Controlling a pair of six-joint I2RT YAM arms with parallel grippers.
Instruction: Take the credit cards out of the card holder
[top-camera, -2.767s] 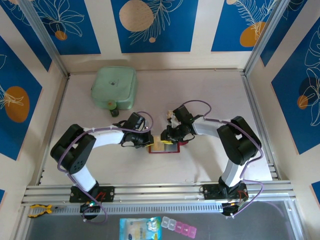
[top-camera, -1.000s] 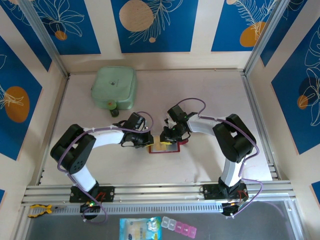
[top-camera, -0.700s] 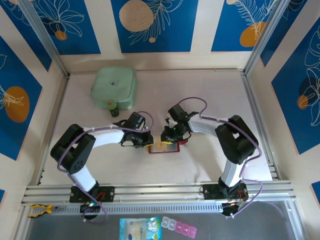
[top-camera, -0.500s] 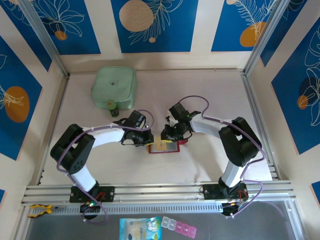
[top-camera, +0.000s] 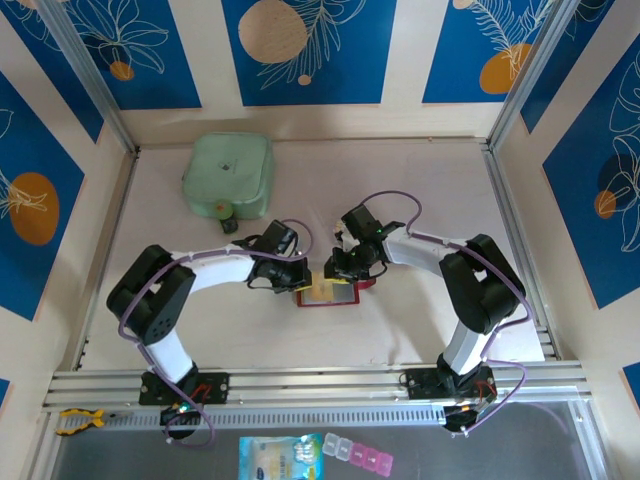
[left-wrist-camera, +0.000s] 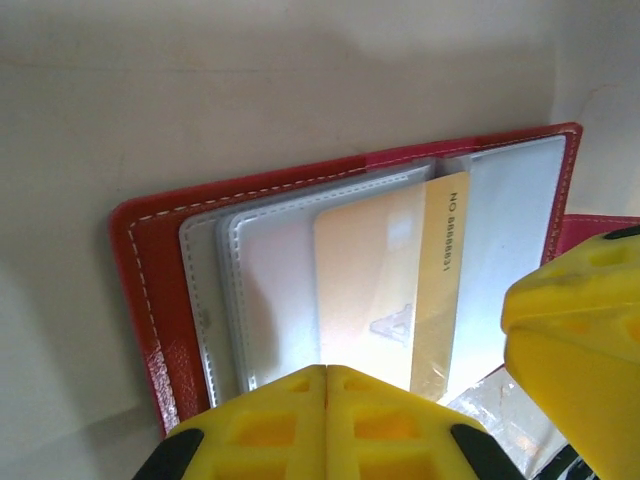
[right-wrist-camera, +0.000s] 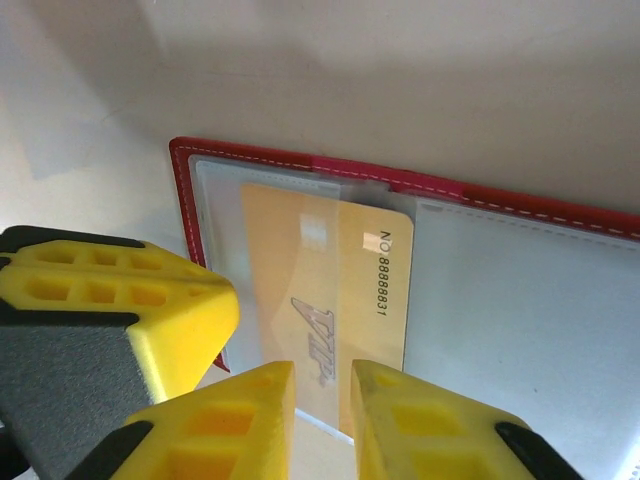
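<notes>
The red card holder (top-camera: 306, 299) lies open on the table between both arms, its pale grey pockets (right-wrist-camera: 520, 300) facing up. A yellowish-gold credit card (right-wrist-camera: 330, 290) sticks partly out of a clear pocket, its number edge uncovered (left-wrist-camera: 448, 260). My left gripper (left-wrist-camera: 326, 372) is shut, fingertips together and low over the pocket with the card; it sits at the holder's left end (top-camera: 298, 281). My right gripper (right-wrist-camera: 322, 395) stands with a narrow gap between its fingers, just over the card's near edge, at the holder's upper middle (top-camera: 333, 272).
A mint-green case (top-camera: 229, 176) lies at the back left, a small dark object (top-camera: 229, 226) just in front of it. A crinkled clear plastic piece (left-wrist-camera: 500, 412) lies beside the holder. The metal rail (top-camera: 320, 385) runs along the near edge.
The right gripper's jaws have closed slightly while it stays over the card. The left gripper has stayed over the holder and closed slightly further. The holder has stayed in place.
</notes>
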